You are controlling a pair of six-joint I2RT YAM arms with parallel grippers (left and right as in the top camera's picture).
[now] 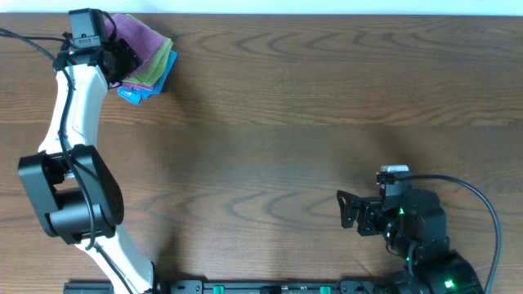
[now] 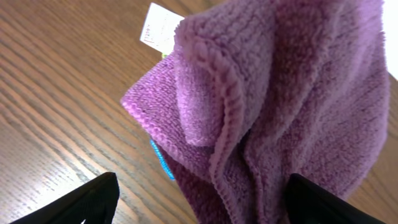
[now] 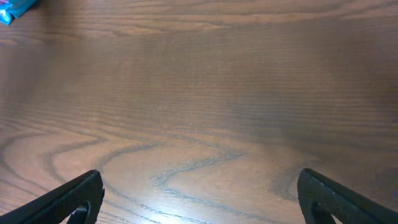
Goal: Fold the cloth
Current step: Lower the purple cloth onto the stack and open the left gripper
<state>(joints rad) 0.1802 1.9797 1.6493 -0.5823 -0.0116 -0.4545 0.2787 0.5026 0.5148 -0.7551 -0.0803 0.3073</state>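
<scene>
A stack of cloths lies at the table's far left corner: a purple cloth [image 1: 140, 42] on top, with green and blue cloths [image 1: 149, 88] showing under it. My left gripper [image 1: 114, 59] is open right over the stack. In the left wrist view the purple cloth [image 2: 280, 93] lies bunched between the spread fingers [image 2: 202, 199], with a white label [image 2: 158, 28] and a blue edge beneath. My right gripper [image 1: 350, 211] is open and empty near the front right; its wrist view shows bare wood between the fingers [image 3: 199, 199].
The wooden table [image 1: 310, 122] stretches between the two arms. The table's far edge runs just behind the cloth stack. A corner of the blue cloth [image 3: 12, 9] shows at the top left of the right wrist view.
</scene>
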